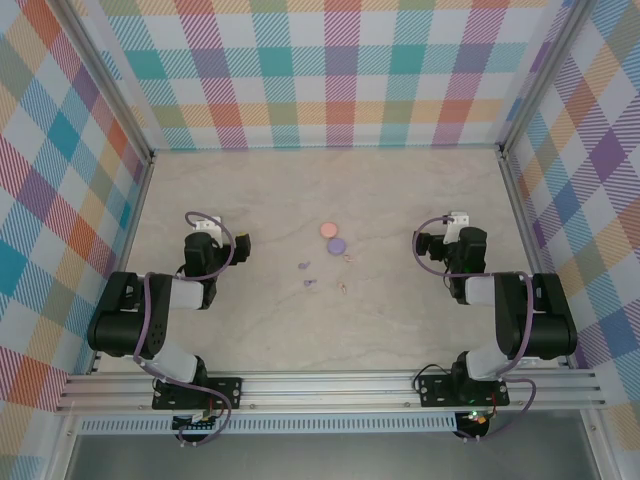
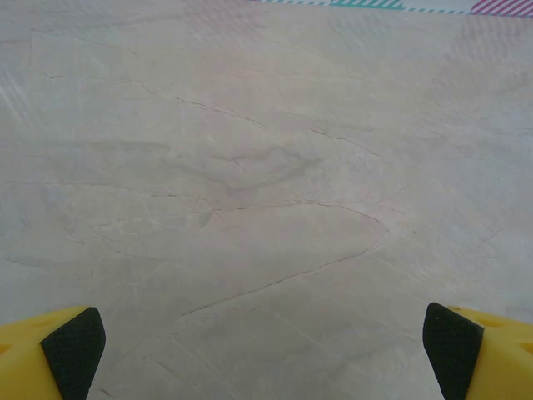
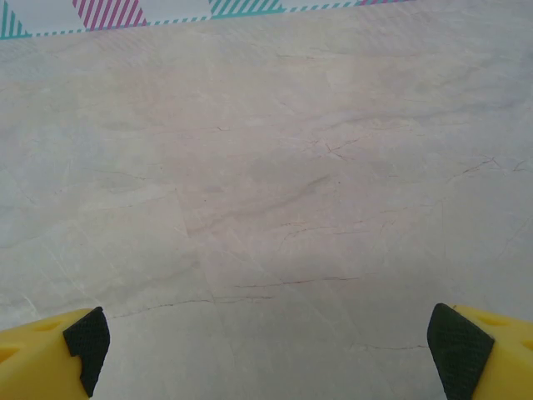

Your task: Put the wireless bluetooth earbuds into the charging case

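Nearest to the top camera is the metal rail (image 1: 330, 385) at the near edge, where both arm bases are bolted. Beyond it lies the pale, marble-patterned table (image 1: 330, 180), closed on three sides by checked walls (image 1: 330, 70) in many colours.

On the left side the left arm (image 1: 150, 320) is folded, with its wrist pointing toward the middle of the table. The right arm (image 1: 510, 320) is folded in the mirrored way on the right side. Both are well apart from the small things in the centre.

Seen from its wrist camera, the left gripper (image 2: 262, 346) has its yellow fingers (image 2: 33, 354) with black pads at the two lower corners, so they stand wide apart. Between them is bare table and they hold nothing. The right gripper (image 3: 272, 346) is the same: fingers (image 3: 37, 354) spread wide, bare table between, nothing held.

In the middle of the table, between the two arms, lie two small round discs. The pink disc (image 1: 327, 229) is farther from the rail, and the purple disc (image 1: 337, 244) is just beside it on the near right. I cannot tell if they touch.

Just nearer to the rail are the wireless bluetooth earbuds, four tiny pieces lying loose on the table, apart from each other and outside the discs. The two purple earbuds (image 1: 304, 266) lie on the left, one behind the other. The two pale earbuds (image 1: 347, 257) lie on the right, hard to make out against the table.
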Robot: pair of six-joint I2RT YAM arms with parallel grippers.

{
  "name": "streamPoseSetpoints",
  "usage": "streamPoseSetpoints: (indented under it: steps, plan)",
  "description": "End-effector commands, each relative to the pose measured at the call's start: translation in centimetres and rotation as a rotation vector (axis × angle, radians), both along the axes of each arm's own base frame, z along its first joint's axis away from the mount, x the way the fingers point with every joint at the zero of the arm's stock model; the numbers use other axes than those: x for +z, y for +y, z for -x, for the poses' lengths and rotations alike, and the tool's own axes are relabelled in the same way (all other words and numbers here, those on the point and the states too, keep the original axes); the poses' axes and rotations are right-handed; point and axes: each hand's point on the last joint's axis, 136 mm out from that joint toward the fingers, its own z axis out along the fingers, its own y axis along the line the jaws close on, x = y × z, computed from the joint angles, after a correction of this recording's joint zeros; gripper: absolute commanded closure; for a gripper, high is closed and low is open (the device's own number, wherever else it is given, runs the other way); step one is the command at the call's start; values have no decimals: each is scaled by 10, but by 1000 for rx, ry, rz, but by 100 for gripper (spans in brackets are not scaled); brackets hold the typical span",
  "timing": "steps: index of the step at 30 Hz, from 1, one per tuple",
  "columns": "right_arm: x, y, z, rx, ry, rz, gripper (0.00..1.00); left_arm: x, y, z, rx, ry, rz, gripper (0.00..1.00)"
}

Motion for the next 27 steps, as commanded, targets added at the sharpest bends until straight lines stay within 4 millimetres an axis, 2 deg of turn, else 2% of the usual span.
streamPoseSetpoints:
  steps: [1, 22, 27]
  plan:
    - [11, 3, -7, 25, -33, -2, 0, 3, 6, -4, 22, -5, 5, 0]
    - [11, 3, -7, 24, -33, -1, 0, 3, 6, -4, 22, -7, 6, 0]
    - [20, -12, -11, -68, 13, 0, 0, 19, 11, 0, 57, -20, 7, 0]
